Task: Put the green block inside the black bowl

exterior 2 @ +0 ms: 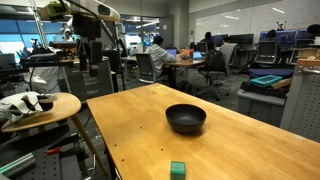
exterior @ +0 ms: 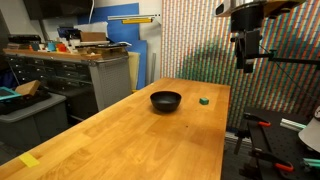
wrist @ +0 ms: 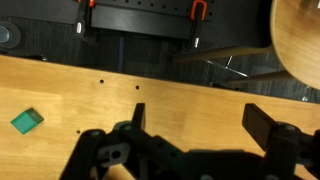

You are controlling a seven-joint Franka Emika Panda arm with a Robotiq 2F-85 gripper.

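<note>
Hanging wide open above the desk [wrist: 200, 100] near its edge, jaws empty; green block [wrist: 27, 121] lies off toward wrist view's left, short of black bowl [exterior: 166, 100].

The arm [exterior 2: 86, 12] is looking white and pale grey up top. The gripper [wrist: 200, 122] is coming across as chunky matte black, with two blocky fingers [wrist: 262, 122] and linkage cutouts showing all over its body.

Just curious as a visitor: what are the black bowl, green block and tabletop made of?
Black bowl: matte, perhaps plastic or ceramic; its rim catches light. Green block: shiny, see-through-looking, probably plastic. Table: sealed wood, with visible plank strips.
</note>
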